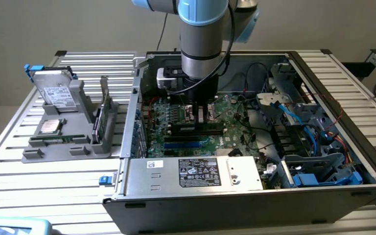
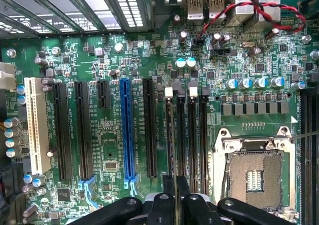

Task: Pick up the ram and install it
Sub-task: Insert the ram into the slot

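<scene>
My gripper (image 1: pixel 198 121) is deep inside the open computer case, just above the green motherboard (image 1: pixel 234 115). In the wrist view the gripper (image 2: pixel 175 186) is shut on the ram (image 2: pixel 170 135). The ram is seen edge-on as a thin dark strip. It runs from between the fingertips (image 2: pixel 168 182) along the first of several parallel black memory slots (image 2: pixel 192 135). Whether its lower edge touches that slot, I cannot tell. The empty processor socket (image 2: pixel 254 175) lies just beyond the slots.
A blue expansion slot (image 2: pixel 125 130) and a white one (image 2: pixel 36 125) lie beside the memory slots. The silver power supply (image 1: pixel 195 171) closes the case front and cables (image 1: pixel 293 112) fill the exterior view's right. A grey fixture (image 1: pixel 77 149) outside holds a silver drive (image 1: pixel 54 90).
</scene>
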Controlling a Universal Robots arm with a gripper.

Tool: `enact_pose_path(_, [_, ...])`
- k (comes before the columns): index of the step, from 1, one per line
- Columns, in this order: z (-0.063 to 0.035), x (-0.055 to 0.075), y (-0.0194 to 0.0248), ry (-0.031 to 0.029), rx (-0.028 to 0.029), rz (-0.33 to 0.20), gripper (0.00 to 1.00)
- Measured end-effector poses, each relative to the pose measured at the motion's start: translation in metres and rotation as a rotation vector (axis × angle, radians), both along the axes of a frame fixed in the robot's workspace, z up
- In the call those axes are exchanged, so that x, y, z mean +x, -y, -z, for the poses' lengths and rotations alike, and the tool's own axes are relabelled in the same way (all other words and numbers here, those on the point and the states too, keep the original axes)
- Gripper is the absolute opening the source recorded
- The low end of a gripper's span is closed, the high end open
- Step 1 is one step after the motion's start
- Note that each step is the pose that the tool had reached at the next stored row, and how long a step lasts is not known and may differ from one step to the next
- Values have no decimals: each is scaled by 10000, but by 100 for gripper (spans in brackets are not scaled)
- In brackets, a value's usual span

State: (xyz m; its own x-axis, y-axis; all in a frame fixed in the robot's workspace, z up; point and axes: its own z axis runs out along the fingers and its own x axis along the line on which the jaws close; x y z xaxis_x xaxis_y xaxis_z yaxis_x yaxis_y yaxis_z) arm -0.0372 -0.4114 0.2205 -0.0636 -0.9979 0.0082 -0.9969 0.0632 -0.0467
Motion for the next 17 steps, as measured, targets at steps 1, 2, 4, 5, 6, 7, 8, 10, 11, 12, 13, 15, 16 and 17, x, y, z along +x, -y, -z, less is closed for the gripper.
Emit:
enact_pose_path(1, [2, 0, 0, -1, -1, 0, 15])
enact_pose_path(2, [4, 0, -2, 0, 0, -2, 15])
enact_pose_path(4, [4, -2, -6, 0, -1, -1, 15])
enact_pose_path(5, [5, -4, -9, -1, -4, 1, 15])
enact_pose_path(6, [5, -6, -10, 0, -8, 2, 15])
enact_pose_path(7, [5, -9, -11, 1, -17, 3, 15])
enact_pose_path(8, [5, -10, -11, 0, -26, 4, 15])
enact_pose_path(10, [6, -12, -12, 0, -43, 3, 15])
enact_pose_path(11, [8, -12, -12, -1, -48, 3, 15])
enact_pose_path(12, [11, -13, -12, 0, -51, 4, 15])
enact_pose_path(13, [14, -13, -12, 0, -54, 4, 15])
enact_pose_path(15, [22, -13, -12, 0, -57, 4, 15])
enact_pose_path(16, [27, -13, -12, -1, -57, 4, 15])
enact_pose_path(17, [31, -13, -12, 0, -58, 4, 15])
